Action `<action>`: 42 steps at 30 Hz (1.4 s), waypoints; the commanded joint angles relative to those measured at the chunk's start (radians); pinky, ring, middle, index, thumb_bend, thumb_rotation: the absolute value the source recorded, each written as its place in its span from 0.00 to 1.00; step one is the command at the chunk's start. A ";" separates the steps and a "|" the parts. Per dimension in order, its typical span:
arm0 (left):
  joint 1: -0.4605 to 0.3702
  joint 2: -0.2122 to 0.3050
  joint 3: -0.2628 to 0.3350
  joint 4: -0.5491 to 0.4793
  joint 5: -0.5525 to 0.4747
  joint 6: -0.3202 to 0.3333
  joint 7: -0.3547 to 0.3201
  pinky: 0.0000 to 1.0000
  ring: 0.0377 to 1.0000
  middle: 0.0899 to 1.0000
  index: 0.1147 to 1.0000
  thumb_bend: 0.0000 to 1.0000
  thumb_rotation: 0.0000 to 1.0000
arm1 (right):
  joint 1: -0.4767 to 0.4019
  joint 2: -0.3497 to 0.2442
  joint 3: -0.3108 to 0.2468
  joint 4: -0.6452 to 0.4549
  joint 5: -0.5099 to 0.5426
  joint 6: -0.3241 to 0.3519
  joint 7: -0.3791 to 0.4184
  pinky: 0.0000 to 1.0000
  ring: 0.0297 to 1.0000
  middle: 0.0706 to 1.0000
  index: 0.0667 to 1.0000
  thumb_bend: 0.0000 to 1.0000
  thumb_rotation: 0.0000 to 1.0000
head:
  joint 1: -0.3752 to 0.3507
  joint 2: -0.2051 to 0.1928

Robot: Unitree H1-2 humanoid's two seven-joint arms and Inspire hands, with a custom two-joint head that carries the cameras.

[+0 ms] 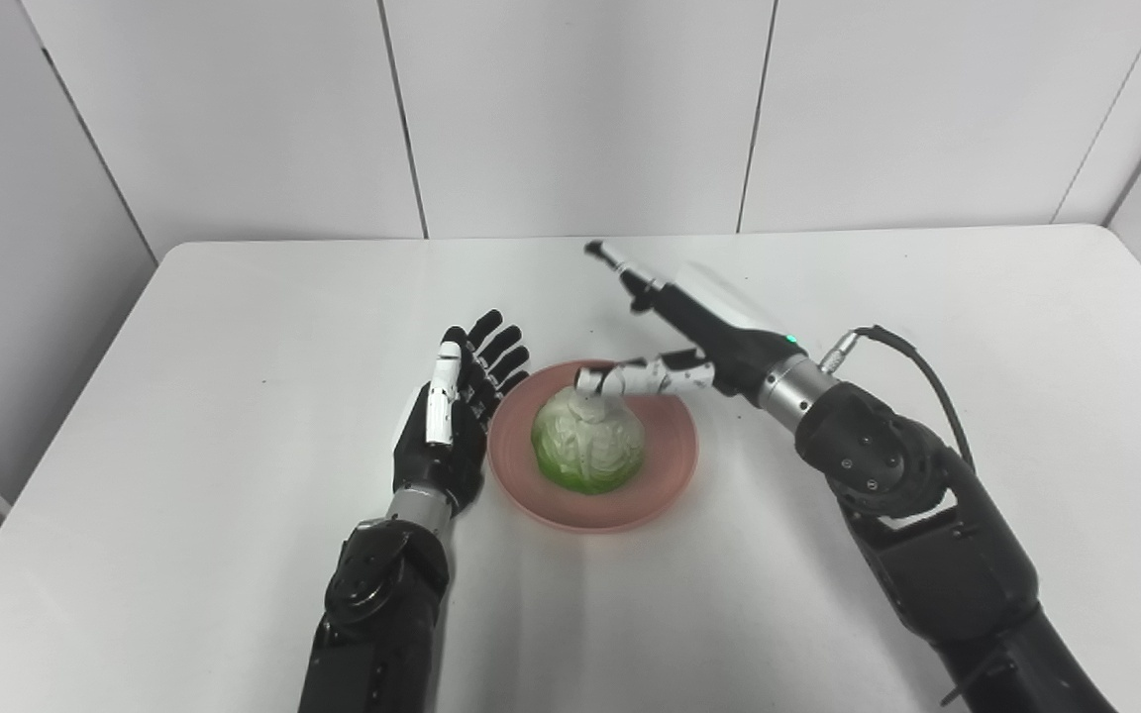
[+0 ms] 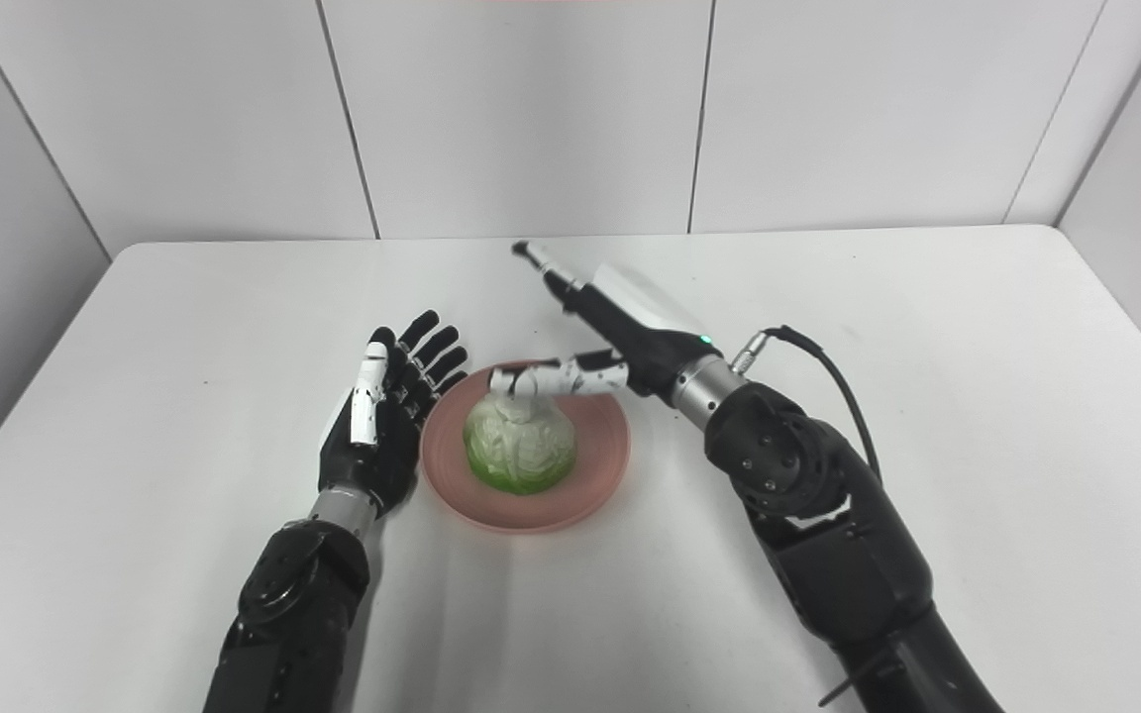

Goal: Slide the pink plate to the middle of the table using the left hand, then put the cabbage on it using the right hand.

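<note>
Left eye view, right robot hand (image 1: 674,342) spread wide, thumb touching cabbage (image 1: 588,441), left robot hand (image 1: 454,421) open, empty.

A white table (image 1: 234,327) with rounded far corners fills the view. Behind it stand pale wall panels (image 1: 570,109) split by thin dark seams, evenly lit.

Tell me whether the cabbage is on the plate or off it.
On it. The cabbage sits inside the pink plate, rim showing all around it.
</note>
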 commanded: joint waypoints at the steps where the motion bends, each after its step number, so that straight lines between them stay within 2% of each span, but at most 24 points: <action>1: 0.017 0.010 -0.013 -0.020 0.031 0.005 0.015 0.91 0.88 0.89 0.88 0.42 1.00 | 0.015 0.036 -0.061 -0.055 0.047 -0.043 -0.083 0.89 0.98 1.00 1.00 0.95 0.98 | 0.000 0.000; 2: 0.024 0.013 -0.015 -0.032 0.038 0.000 0.014 0.92 0.89 0.89 0.89 0.43 1.00 | 0.040 0.056 -0.091 -0.058 0.074 -0.055 -0.111 0.90 0.98 1.00 1.00 0.94 0.99 | -0.002 -0.001; 3: 0.028 0.015 -0.016 -0.040 0.043 -0.003 0.014 0.93 0.89 0.90 0.90 0.43 1.00 | 0.056 0.068 -0.110 -0.058 0.092 -0.064 -0.131 0.92 0.99 1.00 1.00 0.84 1.00 | -0.002 -0.001; 4: 0.036 0.017 -0.018 -0.053 0.053 -0.007 0.017 0.93 0.89 0.90 0.90 0.43 1.00 | 0.077 0.090 -0.142 -0.052 0.140 -0.062 -0.146 0.93 1.00 1.00 1.00 0.81 1.00 | -0.006 -0.001; 7: 0.061 0.029 -0.030 -0.097 0.087 -0.022 0.019 0.95 0.92 0.92 0.92 0.45 1.00 | 0.136 0.132 -0.214 -0.025 0.268 -0.056 -0.157 0.99 1.00 1.00 1.00 0.74 1.00 | -0.009 0.002; 9: 0.075 0.041 -0.036 -0.117 0.103 -0.030 0.016 0.96 0.94 0.94 0.94 0.47 1.00 | 0.164 0.144 -0.233 -0.017 0.312 -0.050 -0.158 1.00 1.00 1.00 1.00 0.72 1.00 | -0.009 0.004; 15: 0.125 0.064 -0.055 -0.177 0.131 -0.051 0.005 0.99 0.98 0.98 0.98 0.48 1.00 | 0.262 0.152 -0.224 -0.037 0.330 -0.050 -0.171 1.00 1.00 1.00 1.00 0.65 1.00 | -0.013 0.008; 18: 0.151 0.068 -0.066 -0.205 0.154 -0.065 0.011 0.98 0.98 0.97 0.98 0.47 1.00 | 0.299 0.158 -0.217 -0.045 0.349 -0.066 -0.172 1.00 1.00 1.00 1.00 0.62 1.00 | -0.014 0.010; 23: 0.195 0.067 -0.085 -0.243 0.192 -0.074 0.017 0.96 0.97 0.97 0.97 0.46 1.00 | 0.351 0.156 -0.199 -0.070 0.328 -0.053 -0.187 1.00 1.00 1.00 1.00 0.59 1.00 | -0.012 0.014; 26: 0.225 0.065 -0.095 -0.251 0.197 -0.085 0.012 0.97 0.97 0.97 0.98 0.43 1.00 | 0.382 0.156 -0.196 -0.050 0.343 -0.069 -0.183 1.00 1.00 1.00 1.00 0.54 1.00 | -0.011 0.014; 36: 0.267 0.075 -0.101 -0.231 0.184 -0.115 -0.004 1.00 0.98 0.99 0.99 0.43 1.00 | 0.415 0.167 -0.192 0.017 0.360 -0.147 -0.202 1.00 1.00 1.00 1.00 0.43 1.00 | 0.001 0.012; 42: 0.276 0.071 -0.095 -0.211 0.184 -0.120 0.006 0.98 0.96 0.97 0.98 0.43 1.00 | 0.407 0.162 -0.201 0.086 0.379 -0.208 -0.207 1.00 1.00 1.00 1.00 0.37 1.00 | 0.002 0.011</action>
